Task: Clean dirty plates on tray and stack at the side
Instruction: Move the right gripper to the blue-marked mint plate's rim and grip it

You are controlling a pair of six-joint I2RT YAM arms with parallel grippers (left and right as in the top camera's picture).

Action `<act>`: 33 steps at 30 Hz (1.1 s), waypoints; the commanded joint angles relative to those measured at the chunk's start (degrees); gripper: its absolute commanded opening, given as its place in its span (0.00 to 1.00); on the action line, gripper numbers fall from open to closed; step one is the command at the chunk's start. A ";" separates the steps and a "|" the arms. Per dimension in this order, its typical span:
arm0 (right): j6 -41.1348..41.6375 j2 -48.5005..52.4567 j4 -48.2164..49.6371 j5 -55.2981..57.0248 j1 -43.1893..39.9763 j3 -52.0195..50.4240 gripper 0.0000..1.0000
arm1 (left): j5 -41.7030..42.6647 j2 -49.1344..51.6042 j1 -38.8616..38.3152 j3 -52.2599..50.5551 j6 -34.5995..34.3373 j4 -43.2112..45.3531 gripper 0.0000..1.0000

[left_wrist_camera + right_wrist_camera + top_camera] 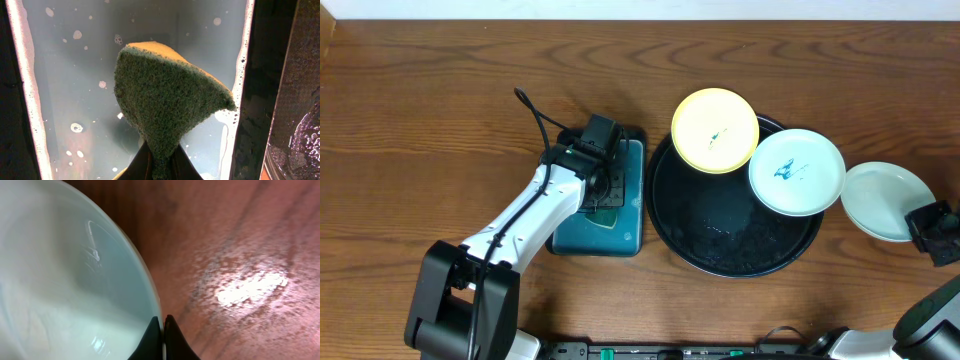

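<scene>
**Item 1: held plate** (pixel 885 198) (pixel 65 280). Pale mint-white, round (so no long axis to record). Located at far R of the table (pixel 420 100), outside the black tray (pixel 720 250), just beside its R rim. Its outer R edge is pinched by the right gripper (pixel 935 228) (pixel 161 336), fingers pressed together on the rim. The plate's body lies on the tray side of the fingers. In the wrist view the rim is seen running from upper L down into the fingertips, and most of the plate is cut off by the frame. Resting flat or lifted: cannot be told.

**Item 2: smeared plate** (pixel 797 171). Mint-white, blue-green smear at centre. Seated over the tray's upper R rim. Its R edge meets or overlaps item 1; which one is not discernible.

**Item 3: yellow plate** (pixel 714 130). Small blue-green mark at centre. Seated over the tray's upper L rim, next to item 2.

**Item 4: left gripper** (pixel 603 182) (pixel 159 167). Well apart from all plates, over the teal tray (pixel 625 238), L of the black tray. Fingers are clamped on a sponge (pixel 170 100), pinched across its middle, with one end pointing away from the fingers. Green scrub face is toward the camera, yellow backing along the top edge. Bubbly water (pixel 75 75) is seen beneath it. In the overhead view the sponge is hard to make out under the arm.
</scene>
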 commanded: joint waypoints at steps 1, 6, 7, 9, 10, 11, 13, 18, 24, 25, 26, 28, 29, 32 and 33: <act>-1.66 0.59 0.42 -1.38 1.03 0.72 0.02 | -0.22 0.11 0.26 -0.37 0.07 0.02 0.08; -2.86 0.59 2.43 -7.58 1.64 0.72 0.38 | -0.22 0.11 0.26 -0.37 0.07 0.02 0.08; -3.69 0.59 2.84 -8.59 1.88 0.72 0.42 | -0.22 0.11 0.26 -0.37 0.07 0.02 0.08; -4.55 0.59 3.21 -9.55 2.60 0.72 0.47 | -0.22 0.11 0.26 -0.37 0.07 0.02 0.08; -4.70 0.59 3.37 -9.73 3.21 0.72 0.49 | -0.22 0.11 0.26 -0.37 0.07 0.02 0.08; -4.87 0.59 3.39 -9.79 3.82 0.72 0.50 | -0.22 0.11 0.26 -0.37 0.07 0.02 0.08; -6.25 0.59 3.87 -10.54 5.27 0.72 0.50 | -0.22 0.11 0.26 -0.37 0.07 0.02 0.08; -10.29 0.59 5.77 -14.56 9.81 0.72 0.51 | -0.22 0.11 0.26 -0.37 0.07 0.02 0.08; -12.61 0.59 7.28 -14.93 15.93 0.72 0.56 | -0.22 0.11 0.24 -0.37 0.07 0.02 0.08; -12.61 0.59 7.32 -14.71 16.90 0.72 0.57 | -0.22 0.11 0.26 -0.37 0.07 0.02 0.08; -12.63 0.59 7.37 -14.38 17.84 0.72 0.57 | -0.22 0.11 0.26 -0.37 0.07 0.02 0.08; -12.66 0.59 7.39 -13.03 19.74 0.70 0.58 | -0.22 0.11 0.26 -0.37 0.07 0.02 0.08; -12.63 0.59 7.37 -12.33 20.41 0.70 0.58 | -0.22 0.11 0.26 -0.37 0.07 0.02 0.08; -12.63 0.59 7.45 -10.16 22.40 0.70 0.58 | -0.20 0.11 0.26 -0.37 0.07 0.02 0.08; -12.61 0.59 7.50 -9.81 22.95 0.70 0.58 | -0.04 0.11 0.26 -0.37 0.07 0.02 0.08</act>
